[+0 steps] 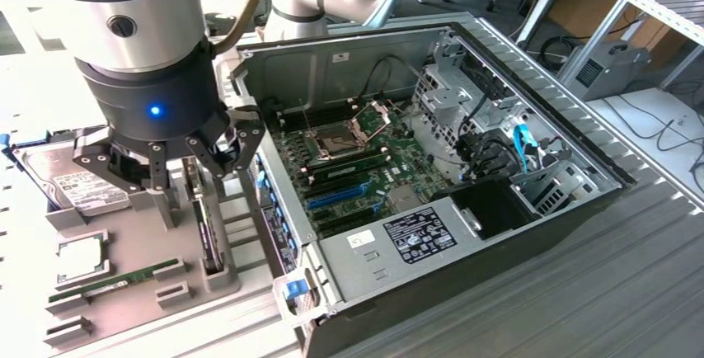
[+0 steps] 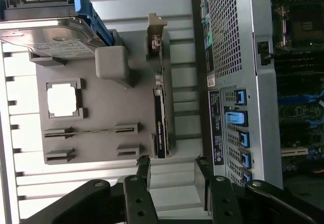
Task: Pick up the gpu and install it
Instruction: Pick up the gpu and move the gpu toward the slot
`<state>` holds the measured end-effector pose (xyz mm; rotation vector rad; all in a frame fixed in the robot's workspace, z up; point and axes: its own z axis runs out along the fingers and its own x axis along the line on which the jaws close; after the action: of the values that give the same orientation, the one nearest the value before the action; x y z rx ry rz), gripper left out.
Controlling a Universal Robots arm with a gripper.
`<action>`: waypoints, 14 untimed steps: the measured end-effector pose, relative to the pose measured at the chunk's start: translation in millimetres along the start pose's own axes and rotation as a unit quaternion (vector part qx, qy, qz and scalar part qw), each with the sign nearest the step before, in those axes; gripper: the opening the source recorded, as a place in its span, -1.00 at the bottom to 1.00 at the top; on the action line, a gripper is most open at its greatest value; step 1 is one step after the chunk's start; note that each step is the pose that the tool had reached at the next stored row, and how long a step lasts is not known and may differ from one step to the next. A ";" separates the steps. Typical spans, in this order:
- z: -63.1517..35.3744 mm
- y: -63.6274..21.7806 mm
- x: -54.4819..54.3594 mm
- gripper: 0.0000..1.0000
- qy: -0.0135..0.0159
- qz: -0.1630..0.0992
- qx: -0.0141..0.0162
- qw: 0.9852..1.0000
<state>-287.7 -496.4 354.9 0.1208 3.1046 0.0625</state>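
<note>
Pincer: the gripper (image 1: 185, 197) hung over the grey parts tray (image 1: 132, 234), fingers (image 2: 144, 169) parted with nothing between them. It was released and holding no part.
Gpu: the gpu (image 2: 161, 118) stood on its long edge in a slot of the tray, along the side nearest the computer case (image 1: 330, 69). Its silver bracket (image 2: 156, 32) was at the end toward the hard drive (image 1: 77, 183).
Contact: none seen in the wrist view. In the exterior view the fingers hung close beside the card, and whether they touched it could not be told.
Neighbours: the RAM stick (image 1: 110, 280) and the processor chip (image 1: 79, 259) lay in their own tray pockets, apart from the card.
Case: it lay open with the motherboard (image 1: 358, 164) exposed. The blue expansion slots (image 1: 335, 197) looked unoccupied.
Step in hand: judged to be the pick-up, in its approach phase — card not yet grasped, installation not begun.
Alignment: in the wrist view the card's line ran nearer one finger than the middle of the gap.
Next move calls for: as judged, centring the gap over the thin top edge so the fingers straddle the board. The pads should close on its flat faces, clear of the tray's posts — then a straight pull out of the slot without tilting the card.
</note>
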 end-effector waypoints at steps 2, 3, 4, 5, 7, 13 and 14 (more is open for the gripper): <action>1.3 -0.2 0.0 -0.04 0.000 0.000 0.000 1.000; 1.8 -0.3 0.0 -0.04 0.000 0.000 0.000 1.000; 2.2 -0.3 0.1 -0.04 0.000 0.000 0.000 1.000; 2.6 -0.4 0.1 -0.04 0.000 0.000 0.000 1.000; 7.1 -0.7 0.2 -0.04 0.000 0.000 0.000 1.000; 23.3 -1.6 0.7 -0.04 0.000 0.000 0.000 1.000; 29.0 -1.9 0.9 -0.04 0.000 0.000 0.000 1.000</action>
<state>-287.7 -497.0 325.9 0.1213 3.1045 0.0625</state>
